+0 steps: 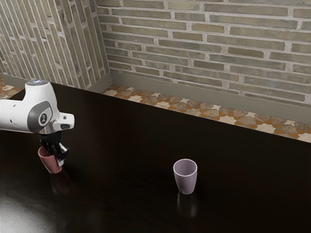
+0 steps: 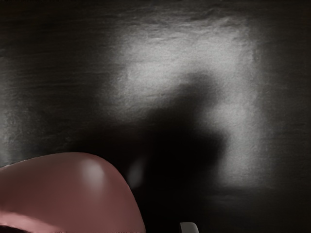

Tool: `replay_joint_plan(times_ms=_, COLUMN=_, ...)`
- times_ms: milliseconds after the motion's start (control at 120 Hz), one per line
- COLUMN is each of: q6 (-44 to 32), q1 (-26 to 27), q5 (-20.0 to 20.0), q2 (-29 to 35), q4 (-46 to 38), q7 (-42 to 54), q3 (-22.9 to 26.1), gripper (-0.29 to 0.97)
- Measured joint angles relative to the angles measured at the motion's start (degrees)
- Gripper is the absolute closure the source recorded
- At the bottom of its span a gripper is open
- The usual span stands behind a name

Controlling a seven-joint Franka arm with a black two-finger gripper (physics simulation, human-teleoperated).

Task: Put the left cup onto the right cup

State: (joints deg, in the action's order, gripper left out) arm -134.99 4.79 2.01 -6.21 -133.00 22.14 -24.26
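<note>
Black two-finger pincer (image 1: 57, 151) closed narrow on the rim of the tilted dusty-red tapered cup (image 1: 48, 161), at the exterior view's left.
Probably light, stiff and slick, so a wall pinch near the rim suits it, though the contact is hard to make out. The pale lilac cup (image 1: 185, 175) stands well apart.

Ext. view: arm (image 1: 24, 114) cut off at left edge; gripper (image 1: 54, 151) hid part of rim of red cup (image 1: 49, 164). Wrist view: red cup (image 2: 63, 194) blurred, cut off at lower edge.
</note>
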Motion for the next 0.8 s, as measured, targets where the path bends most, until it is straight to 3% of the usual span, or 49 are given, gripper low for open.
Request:
replay_joint_plan(times_ms=375, q6=-0.5, q1=0.0, q5=0.4, q2=1.4, q4=0.0, q7=-0.4, q3=-0.1, gripper=0.77)
replay_joint_plan(times_ms=800, q6=2.3, q1=0.0, q5=0.9, q2=9.7, q4=-1.4, q7=-1.0, q3=0.5, gripper=0.78)
